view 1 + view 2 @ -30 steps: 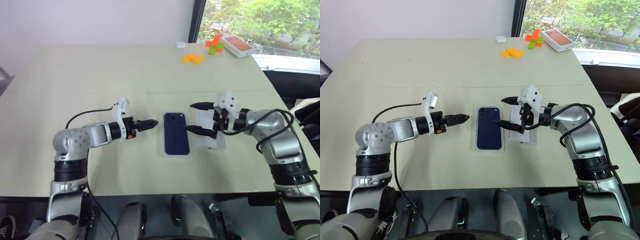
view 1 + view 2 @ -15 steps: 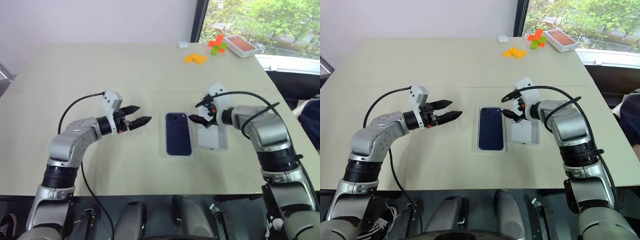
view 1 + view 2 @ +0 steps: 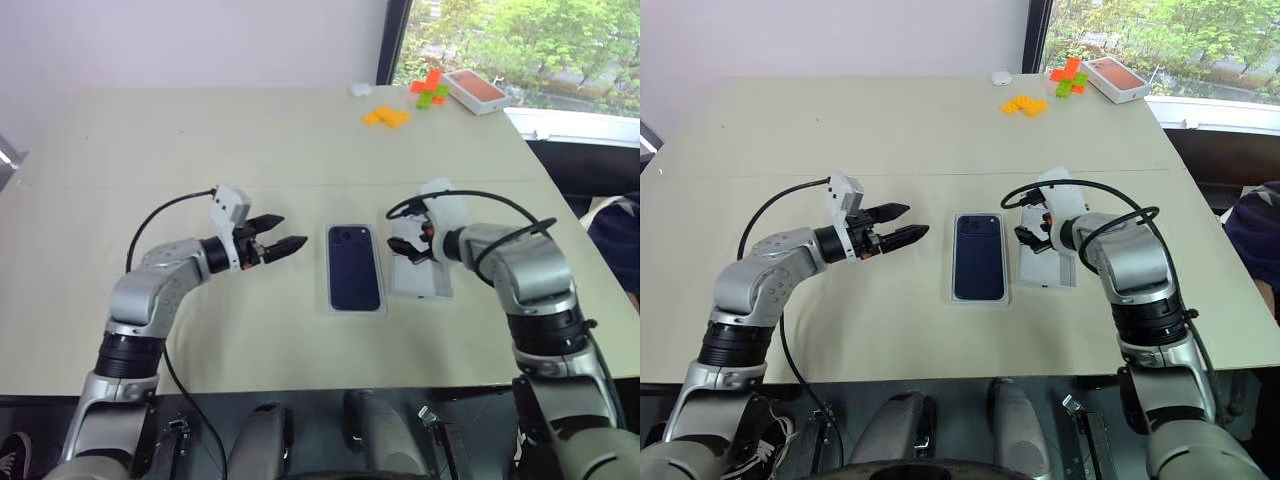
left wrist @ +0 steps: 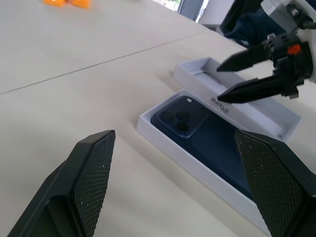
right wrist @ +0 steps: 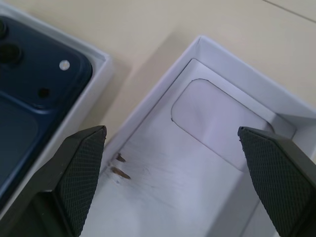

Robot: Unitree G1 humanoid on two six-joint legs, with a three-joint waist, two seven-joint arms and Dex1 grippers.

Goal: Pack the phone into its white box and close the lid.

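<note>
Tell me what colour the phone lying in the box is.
Dark navy blue; the phone shows best in the left wrist view.

From my head cameras I look forward and down over the counter (image 3: 200, 130), both eyes sharing nearly the same scene. My left wrist camera sits low, looking level across the counter at the phone (image 4: 207, 143) in its white box (image 4: 163, 143). My right wrist camera tilts down, very close over the lid (image 5: 197, 163), catching the phone's corner too.
</note>
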